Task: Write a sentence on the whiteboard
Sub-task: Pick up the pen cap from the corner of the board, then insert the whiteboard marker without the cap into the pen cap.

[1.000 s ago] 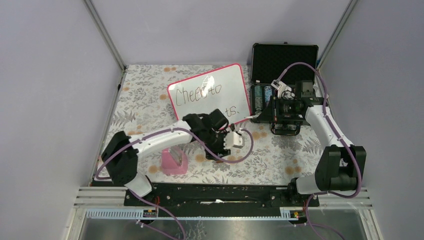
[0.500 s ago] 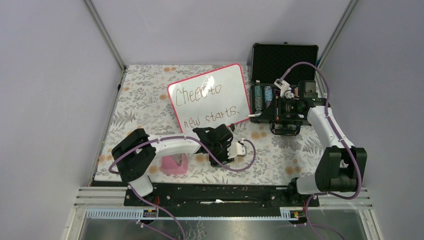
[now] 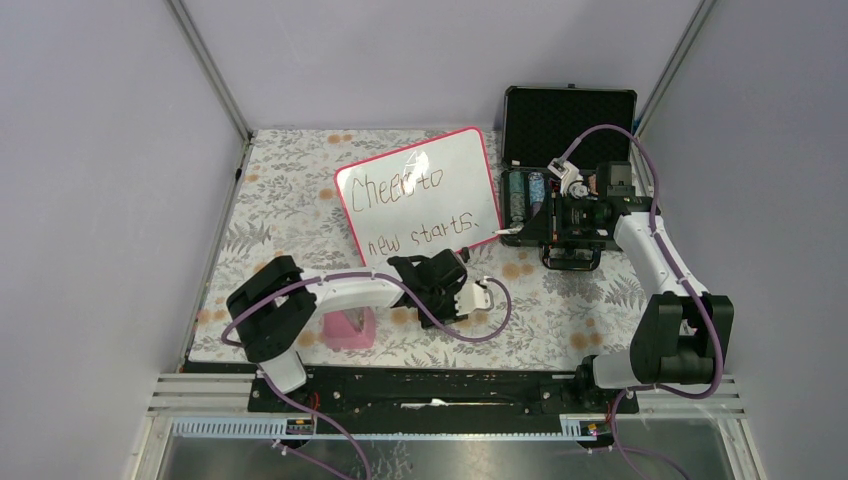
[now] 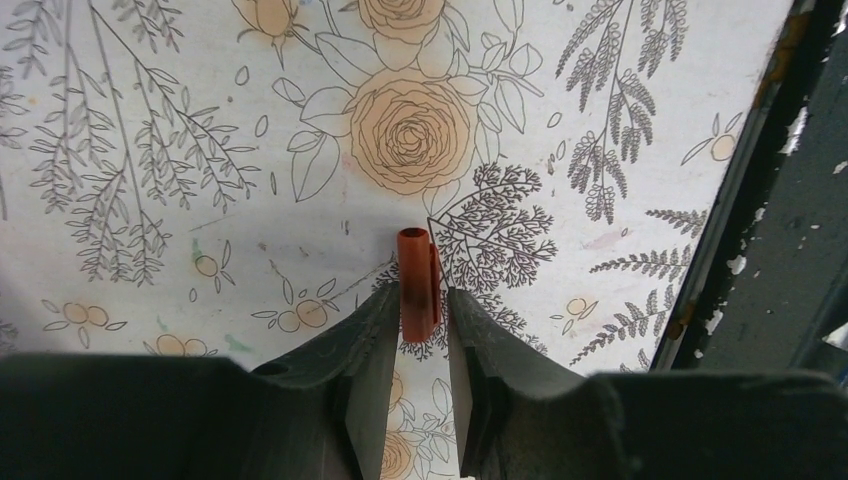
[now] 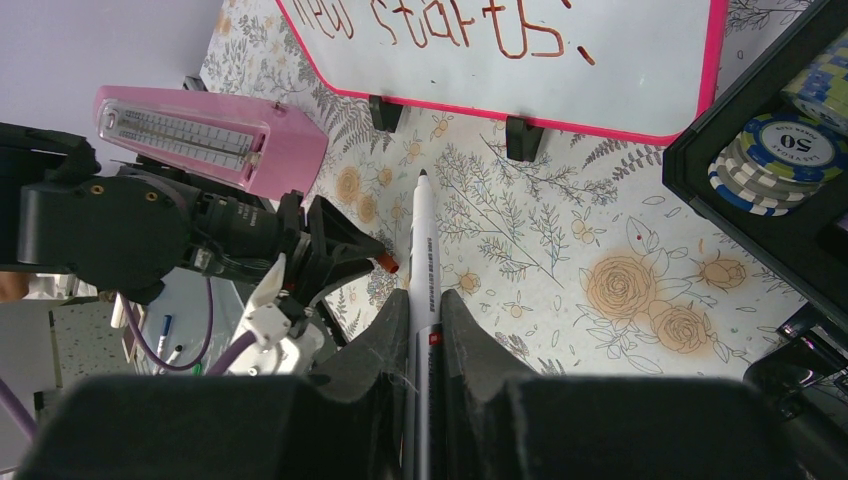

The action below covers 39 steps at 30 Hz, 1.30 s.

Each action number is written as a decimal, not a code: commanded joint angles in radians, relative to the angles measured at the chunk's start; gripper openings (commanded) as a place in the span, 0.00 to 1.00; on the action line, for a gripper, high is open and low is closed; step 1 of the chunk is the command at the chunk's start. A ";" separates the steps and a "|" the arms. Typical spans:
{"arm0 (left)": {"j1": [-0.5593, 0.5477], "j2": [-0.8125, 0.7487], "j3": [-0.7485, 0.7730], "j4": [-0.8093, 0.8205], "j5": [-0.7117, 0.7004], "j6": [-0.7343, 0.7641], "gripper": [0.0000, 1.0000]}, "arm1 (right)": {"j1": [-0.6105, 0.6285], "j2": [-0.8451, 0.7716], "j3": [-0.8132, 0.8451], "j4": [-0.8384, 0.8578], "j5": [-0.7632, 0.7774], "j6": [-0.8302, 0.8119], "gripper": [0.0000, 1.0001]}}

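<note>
Orange cap between left tool's part-open fingers, white marker clamped in right tool, one whiteboard.

From above, glare on the whiteboard hid from me some letters in the top line of the sentence; my right wrist view cut that line off entirely.

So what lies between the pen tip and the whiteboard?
Only bare flowered tablecloth, clearest in the right wrist view; the pen points at the whiteboard edge between its two black feet.
</note>
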 commanded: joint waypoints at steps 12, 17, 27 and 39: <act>0.003 0.052 -0.008 -0.007 -0.001 0.001 0.12 | -0.001 -0.032 -0.004 0.014 -0.036 -0.001 0.00; 0.025 0.008 0.021 -0.050 0.020 0.000 0.01 | -0.001 -0.032 -0.008 0.013 -0.038 -0.001 0.00; 0.126 -0.085 0.065 -0.080 0.070 0.015 0.00 | 0.000 -0.015 -0.022 0.015 -0.076 0.005 0.00; 0.256 -0.186 0.221 -0.160 0.167 0.065 0.00 | 0.148 0.044 -0.057 -0.060 -0.211 -0.061 0.00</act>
